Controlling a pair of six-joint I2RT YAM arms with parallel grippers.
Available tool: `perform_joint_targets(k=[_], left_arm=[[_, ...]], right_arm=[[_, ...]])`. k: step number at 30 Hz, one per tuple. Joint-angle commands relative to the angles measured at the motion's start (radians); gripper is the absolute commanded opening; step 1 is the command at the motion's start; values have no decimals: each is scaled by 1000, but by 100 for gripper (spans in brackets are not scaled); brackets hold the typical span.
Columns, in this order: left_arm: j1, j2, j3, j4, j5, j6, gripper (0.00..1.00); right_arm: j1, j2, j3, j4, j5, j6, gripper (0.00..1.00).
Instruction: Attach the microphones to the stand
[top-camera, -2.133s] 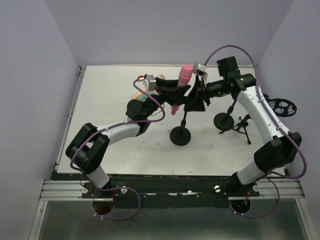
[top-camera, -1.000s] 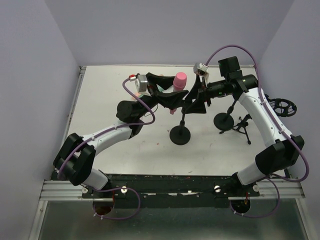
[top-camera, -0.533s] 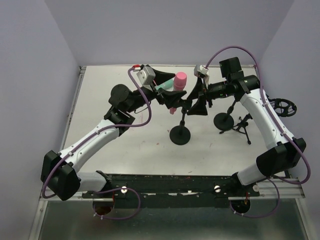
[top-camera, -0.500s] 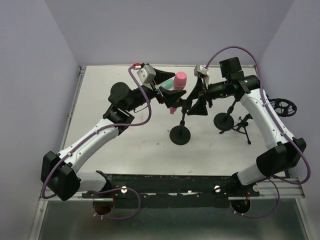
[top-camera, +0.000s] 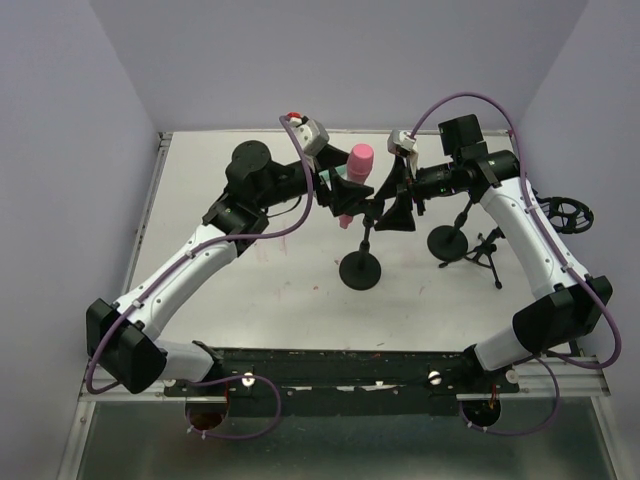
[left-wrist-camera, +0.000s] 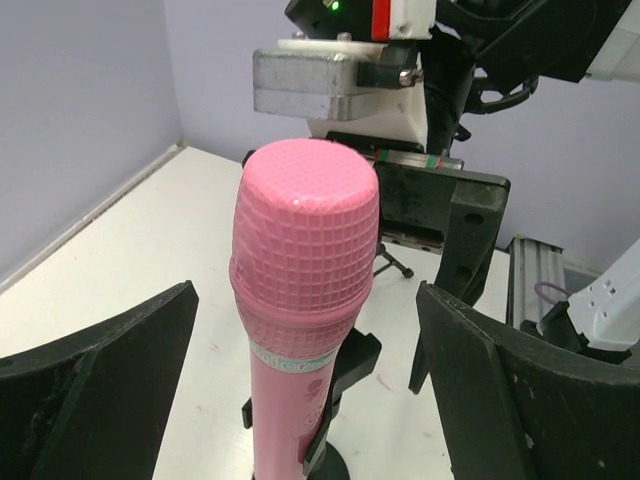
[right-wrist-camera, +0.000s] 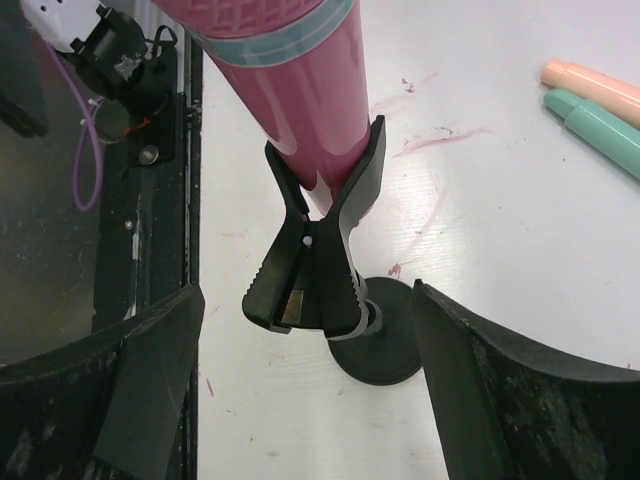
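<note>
Pink microphone (left-wrist-camera: 305, 260) seated upright in clip (right-wrist-camera: 318, 255) of stand (top-camera: 361, 270). Left gripper (left-wrist-camera: 305, 292), right gripper (right-wrist-camera: 308, 292) both released, jaws flanking it, gripping nothing. Mint microphone (right-wrist-camera: 600, 130), peach microphone (right-wrist-camera: 600, 85) lie on table (right-wrist-camera: 500, 250). Risk: finger snags mic on pull-back, tips stand or pops mic out.

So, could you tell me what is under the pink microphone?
A clip grips the microphone, above the stand's round base. In the right wrist view the clip covers its lower end.

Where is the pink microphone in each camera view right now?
Top external: pink microphone upper centre, above the stand base.
Left wrist: centre, upright, close up.
Right wrist: top edge, body only.
Shared landmark: the black clip gripping it.
</note>
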Motion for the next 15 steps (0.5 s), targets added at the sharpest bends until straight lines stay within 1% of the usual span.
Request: perform_joint_targets(k=[1, 2, 8, 11, 13, 15], left_arm=[[4, 19, 27, -45, 39, 14, 95], [4, 23, 28, -45, 37, 16, 92], [2, 43, 44, -45, 47, 4, 82], [2, 43, 39, -29, 54, -7, 76], [1, 42, 30, -11, 62, -16, 69], [1, 43, 19, 7, 76, -27, 55]], right_arm=[[-3, -14, -8, 2, 15, -21, 92], [-3, -16, -14, 2, 15, -30, 92], [-3, -13, -28, 8, 16, -64, 92], [-3, -9, -25, 6, 19, -75, 92], [-4, -5, -19, 5, 13, -75, 92], [-3, -2, -15, 3, 10, -76, 92]])
